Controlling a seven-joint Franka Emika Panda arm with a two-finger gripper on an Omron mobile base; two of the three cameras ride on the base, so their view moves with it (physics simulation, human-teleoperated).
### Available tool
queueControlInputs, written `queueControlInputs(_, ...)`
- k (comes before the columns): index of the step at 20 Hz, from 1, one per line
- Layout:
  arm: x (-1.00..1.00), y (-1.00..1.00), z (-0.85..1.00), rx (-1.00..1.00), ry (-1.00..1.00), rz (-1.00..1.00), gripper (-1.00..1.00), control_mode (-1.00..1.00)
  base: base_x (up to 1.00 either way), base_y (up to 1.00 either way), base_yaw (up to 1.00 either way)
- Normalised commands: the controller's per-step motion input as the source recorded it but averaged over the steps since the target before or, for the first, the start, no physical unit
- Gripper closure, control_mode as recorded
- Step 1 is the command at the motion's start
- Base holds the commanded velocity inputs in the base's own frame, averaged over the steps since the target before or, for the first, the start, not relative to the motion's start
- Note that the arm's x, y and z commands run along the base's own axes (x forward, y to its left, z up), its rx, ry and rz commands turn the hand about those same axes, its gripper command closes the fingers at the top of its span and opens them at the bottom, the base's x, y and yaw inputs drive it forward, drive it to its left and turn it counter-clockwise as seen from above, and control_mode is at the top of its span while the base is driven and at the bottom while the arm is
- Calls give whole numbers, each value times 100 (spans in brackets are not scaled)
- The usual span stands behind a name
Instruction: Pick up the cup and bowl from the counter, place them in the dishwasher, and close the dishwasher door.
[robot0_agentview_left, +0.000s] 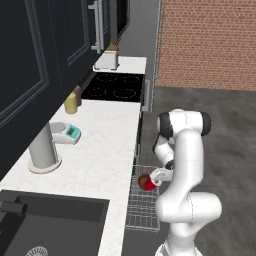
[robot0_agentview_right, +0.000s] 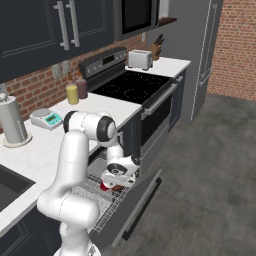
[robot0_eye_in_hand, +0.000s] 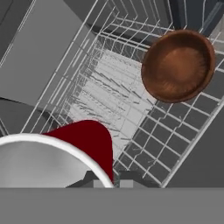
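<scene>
Holding the cup over the pulled-out rack of the dishwasher, we have the gripper clamped tight on its rim, the red wall and white inside crowding the lower left of the hand view. The one relation that matters now is cup to rack: the cup hangs just above the grey wire grid, with open squares directly beneath it. From the hand view its mouth seems to face up toward the camera, so we judge its long axis to stand roughly upright, though the base views are too small to confirm the tilt.

The bowl already lies in the rack, beyond the cup toward the back of the grid, close to the dishwasher's dark interior. It sits apart from the cup, with several rows of wire between them. We judge a straight lowering should land the cup clear of the bowl; a drift toward the bowl's side could knock it.

The dishwasher door hangs open below the rack, on the far side from the counter. Closing it comes after the release, we reckon.
</scene>
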Motion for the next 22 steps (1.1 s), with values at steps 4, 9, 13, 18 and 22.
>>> queueControlInputs(4,4,5,-19,0,0,0,100,-100,0,0,0)
queueControlInputs(9,-14,8,-12,0,-2,0,100,-100,0,0,0)
queueControlInputs(13,-9,29,-19,0,5,3,100,-100,0,0,0)
queueControlInputs(18,0,21,-5,0,7,5,100,-100,0,0,0)
queueControlInputs(22,0,22,-30,0,18,6,100,-100,0,0,0)
